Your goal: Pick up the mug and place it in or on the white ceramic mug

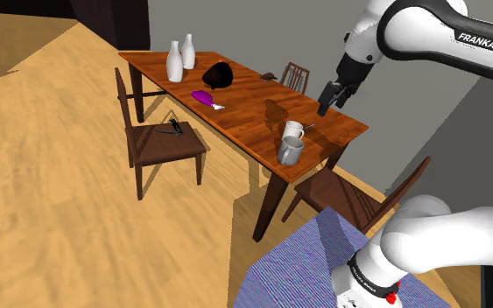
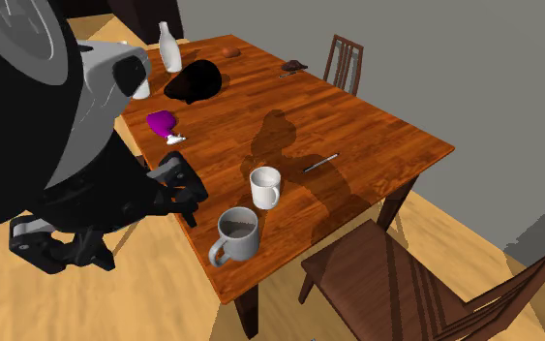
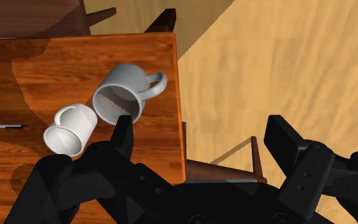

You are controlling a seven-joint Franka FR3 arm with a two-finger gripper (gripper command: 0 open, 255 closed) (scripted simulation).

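1. My fingers (image 3: 123, 135) stand spread wide apart with nothing between them, released and holding nothing.
2. They hang in the air above the brown wooden surface (image 1: 235, 101), clear of the wood, over the end nearest my stand (image 1: 301, 262). In the wrist view the edge of the surface and the pale wooden floor (image 3: 285, 57) lie beneath them.
3. The grey mug (image 3: 121, 90) is the nearest thing to them. It stands upright on the surface close to the edge, near a corner, mouth up, with its handle turned toward that edge.
4. The white mug (image 3: 68, 130) stands upright just beside it, further in from the edge. The second exterior view shows a narrow gap between the two, so they are apart.
5. A pen (image 2: 320, 163) lies flat on the wood a little past the white mug.
6. Further up the surface lie a purple thing (image 2: 161, 122) and a black lump (image 2: 195, 81), and two white bottles (image 1: 181, 58) stand at the far end.
7. A brown chair (image 1: 358, 197) stands beside the near end — its seat is partly under the edge.
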